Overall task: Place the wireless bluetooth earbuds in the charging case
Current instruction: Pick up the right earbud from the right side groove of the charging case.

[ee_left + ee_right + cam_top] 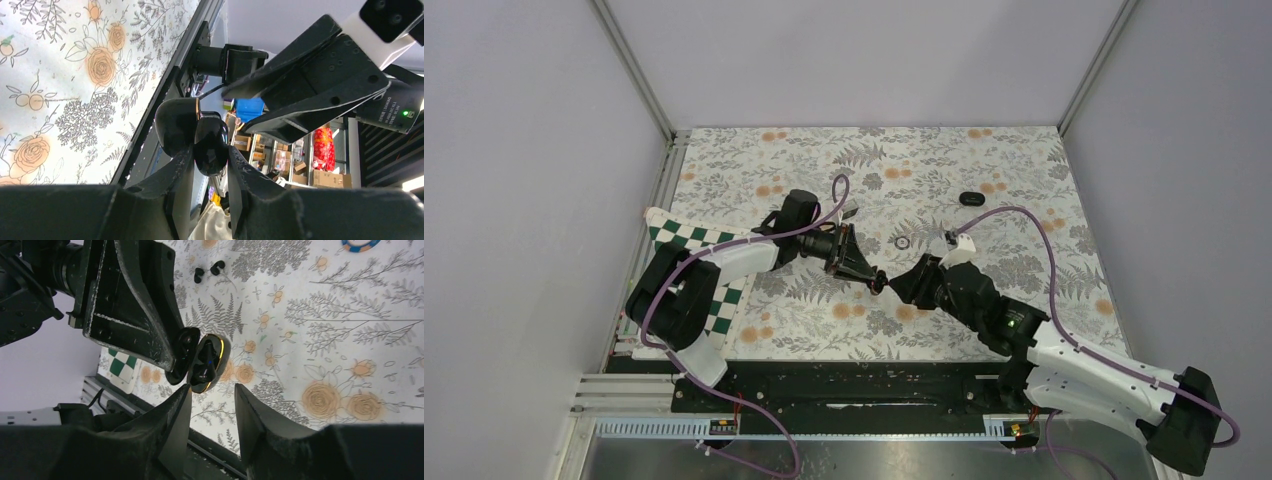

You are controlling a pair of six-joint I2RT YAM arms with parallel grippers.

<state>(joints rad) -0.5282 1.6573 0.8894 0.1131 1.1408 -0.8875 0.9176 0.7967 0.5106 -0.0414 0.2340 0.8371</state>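
Observation:
The charging case (201, 363) is a glossy black clamshell with a gold rim, standing open in mid-air above the floral table. My left gripper (210, 156) is shut on one half of the case (210, 145); the other half hangs to the left of its fingers. My right gripper (212, 389) is open and faces the case, which sits just beyond its fingertips, nearer the left one. In the top view the left gripper (871, 277) and right gripper (900, 284) meet tip to tip at mid-table. Two tiny black earbuds (207, 271) lie side by side on the table beyond the case.
A thin dark ring (902, 242) lies just behind the grippers. A small black oval object (969, 199) rests further back on the right. A green-and-white checkered board (686, 238) lies under the left arm. A black rail (844, 382) runs along the near edge.

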